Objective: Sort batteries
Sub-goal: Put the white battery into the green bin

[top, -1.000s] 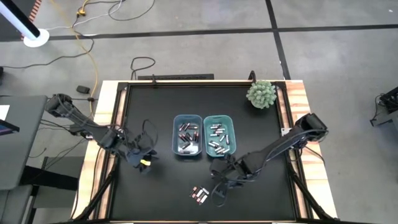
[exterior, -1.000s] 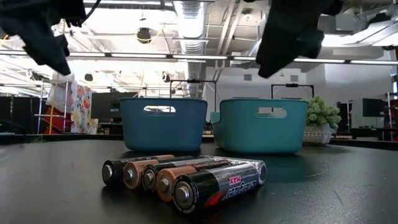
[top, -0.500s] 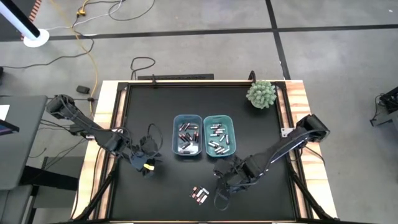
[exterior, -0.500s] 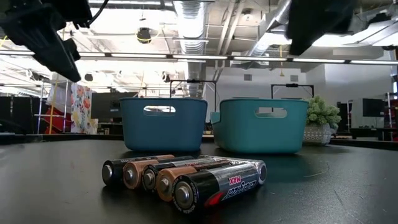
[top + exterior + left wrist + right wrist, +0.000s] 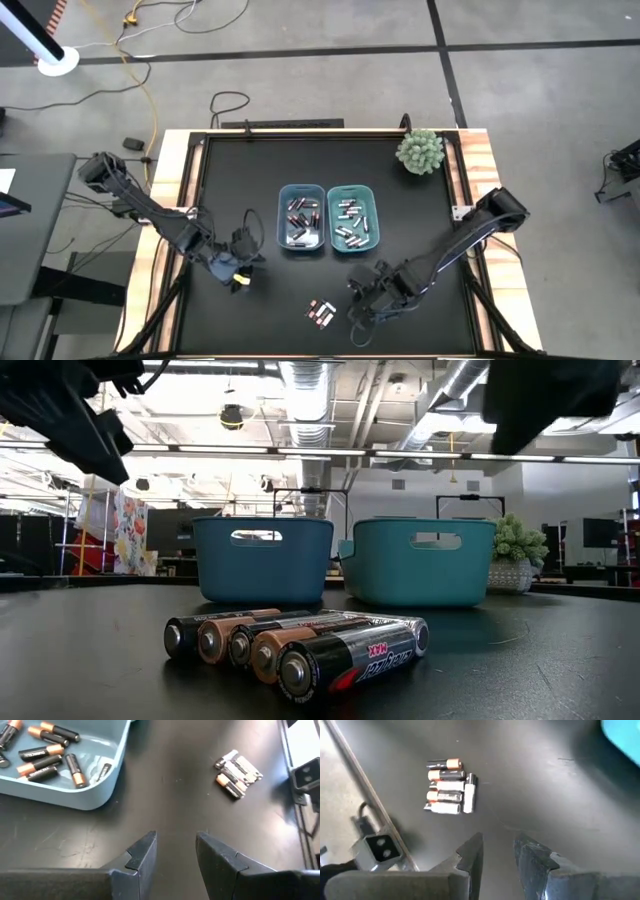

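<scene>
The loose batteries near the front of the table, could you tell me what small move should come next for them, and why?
Probably lower the right gripper onto the loose batteries. They lie in a cluster on the table, outside the blue bin and teal bin. That gripper is open, empty and nearest them; the left gripper is also open but farther away.

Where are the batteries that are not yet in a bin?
In the high view, the loose batteries lie in a small cluster on the black table, near its front edge, below the blue bin and just left of the right gripper.
</scene>
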`<state>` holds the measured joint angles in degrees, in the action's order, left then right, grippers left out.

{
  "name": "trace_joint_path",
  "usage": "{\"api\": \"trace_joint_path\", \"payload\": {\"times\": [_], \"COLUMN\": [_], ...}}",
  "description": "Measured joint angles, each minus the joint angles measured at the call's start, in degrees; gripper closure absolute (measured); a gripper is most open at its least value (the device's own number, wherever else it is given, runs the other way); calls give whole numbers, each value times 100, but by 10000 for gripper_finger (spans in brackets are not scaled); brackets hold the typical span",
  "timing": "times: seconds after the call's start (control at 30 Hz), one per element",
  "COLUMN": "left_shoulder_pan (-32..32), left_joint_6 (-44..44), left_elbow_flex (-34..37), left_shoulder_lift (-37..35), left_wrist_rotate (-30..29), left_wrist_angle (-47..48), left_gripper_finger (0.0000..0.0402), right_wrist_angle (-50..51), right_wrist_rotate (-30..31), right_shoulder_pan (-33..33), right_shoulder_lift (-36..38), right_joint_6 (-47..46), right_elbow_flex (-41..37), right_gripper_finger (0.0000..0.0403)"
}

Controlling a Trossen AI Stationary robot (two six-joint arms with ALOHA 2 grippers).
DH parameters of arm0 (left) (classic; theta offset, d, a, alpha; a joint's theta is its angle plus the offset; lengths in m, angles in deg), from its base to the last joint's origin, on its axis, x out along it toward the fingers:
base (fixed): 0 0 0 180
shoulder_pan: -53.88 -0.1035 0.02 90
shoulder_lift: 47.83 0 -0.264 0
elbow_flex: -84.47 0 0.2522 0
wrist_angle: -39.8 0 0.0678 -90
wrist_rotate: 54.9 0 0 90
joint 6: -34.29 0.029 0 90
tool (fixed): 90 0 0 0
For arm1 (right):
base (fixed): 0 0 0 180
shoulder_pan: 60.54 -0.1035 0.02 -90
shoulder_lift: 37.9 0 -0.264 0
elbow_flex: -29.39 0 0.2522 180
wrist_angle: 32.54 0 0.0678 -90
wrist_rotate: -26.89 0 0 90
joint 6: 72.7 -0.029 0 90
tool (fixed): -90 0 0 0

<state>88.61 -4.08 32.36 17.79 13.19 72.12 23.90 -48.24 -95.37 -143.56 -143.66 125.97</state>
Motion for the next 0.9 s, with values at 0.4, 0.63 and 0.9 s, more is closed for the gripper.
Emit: {"api": "trace_joint_path", "payload": {"times": [0.4,0.63,0.9], "left_shoulder_pan": [488,523,522], "left_joint_6": [121,418,802], "left_elbow_flex": [0,0,0], "left_shoulder_lift": [-5,-5,-5], "left_wrist_rotate": [3,5,6], "left_wrist_angle": [-4,-4,3], "left_gripper_finger": [270,270,270], "right_wrist_angle": [-855,-835,-586], "right_wrist_rotate": [-17,-109,-131], "right_shoulder_pan": [139,288,434], "right_shoulder_lift": [-1186,-1761,-1842], "right_joint_6": [223,247,243], "right_elbow_flex": [680,1195,1323], "right_gripper_finger": [295,305,305]}}
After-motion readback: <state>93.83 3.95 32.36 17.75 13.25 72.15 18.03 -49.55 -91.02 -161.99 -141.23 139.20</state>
